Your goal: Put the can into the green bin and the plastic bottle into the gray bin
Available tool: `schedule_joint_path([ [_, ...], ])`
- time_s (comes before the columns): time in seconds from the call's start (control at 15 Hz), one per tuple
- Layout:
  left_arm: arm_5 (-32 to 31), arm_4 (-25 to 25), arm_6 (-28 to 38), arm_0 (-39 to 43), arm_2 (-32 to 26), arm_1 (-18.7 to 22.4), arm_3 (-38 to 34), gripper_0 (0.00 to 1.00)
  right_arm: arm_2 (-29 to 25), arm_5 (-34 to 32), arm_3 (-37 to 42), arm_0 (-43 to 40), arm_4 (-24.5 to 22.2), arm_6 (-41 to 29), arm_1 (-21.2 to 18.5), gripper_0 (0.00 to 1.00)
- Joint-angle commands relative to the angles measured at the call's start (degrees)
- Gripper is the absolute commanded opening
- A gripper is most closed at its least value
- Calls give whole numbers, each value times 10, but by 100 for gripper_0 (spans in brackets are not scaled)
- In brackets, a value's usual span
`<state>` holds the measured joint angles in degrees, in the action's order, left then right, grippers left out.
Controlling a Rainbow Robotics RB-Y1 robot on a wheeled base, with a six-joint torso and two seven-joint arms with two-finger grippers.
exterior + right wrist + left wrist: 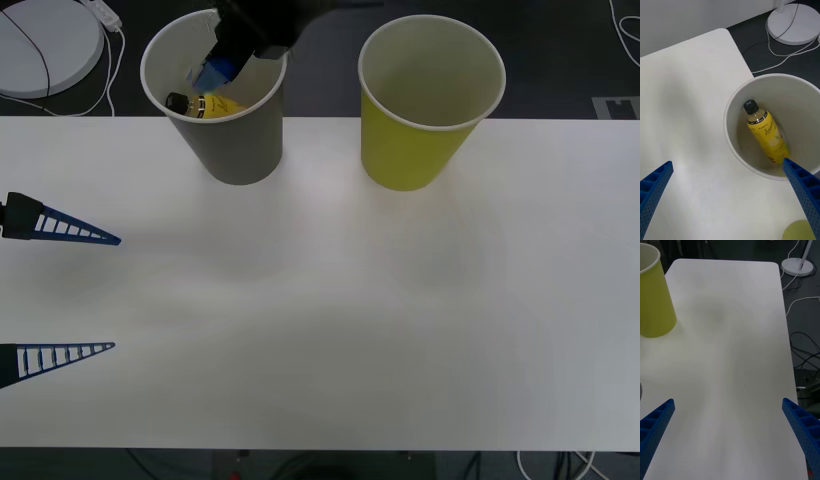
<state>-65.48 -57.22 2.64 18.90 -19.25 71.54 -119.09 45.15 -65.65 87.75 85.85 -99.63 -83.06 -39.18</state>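
Front view: the right claw (222,62) hangs over the gray bin (240,150) at the desk's (330,320) far edge, the plastic bottle (205,104) is already lying inside, and the green bin (420,150) beside it looks empty, while the left claw (112,292) sits spread wide with nothing in it by the left edge. Right wrist view: the fingers (799,187) are wide apart, holding nothing, with the bottle leaning against the inner wall, cap up. Left wrist view: bare desk plus the green bin near the far edge, and my only worry is the right claw clipping the gray rim on its way out and tipping it, since the bin looks light.
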Motion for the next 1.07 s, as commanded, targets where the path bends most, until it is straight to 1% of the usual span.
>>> schedule_joint_path([
  [0.07,0,0,0,0,0,0,0,100,-26,0,77,-47,-8,0,-31,100],
  [0.2,0,0,0,0,0,0,0,100,-37,14,131,-82,-6,0,-62,100],
  [0.47,0,0,0,0,0,0,0,100,-46,99,248,-177,8,5,-146,100],
  [0.53,0,0,0,0,0,0,0,100,-46,119,270,-193,13,8,-165,100],
  [0.6,0,0,0,0,0,0,0,100,-46,137,289,-209,32,11,-187,100],
  [0.67,0,0,0,0,0,0,0,100,-46,153,301,-222,59,40,-208,100],
  [0.8,0,0,0,0,0,0,0,100,-46,180,310,-249,112,106,-238,100],
  [0.87,0,0,0,0,0,0,0,100,-46,206,313,-274,145,158,-255,100],
  [0.93,0,0,0,0,0,0,0,100,-47,219,316,-292,165,199,-266,100],
  [1.0,0,0,0,0,0,0,0,100,-53,229,327,-314,180,222,-276,100],
  [1.07,0,0,0,0,0,0,0,100,-70,243,346,-348,182,245,-288,100],
])
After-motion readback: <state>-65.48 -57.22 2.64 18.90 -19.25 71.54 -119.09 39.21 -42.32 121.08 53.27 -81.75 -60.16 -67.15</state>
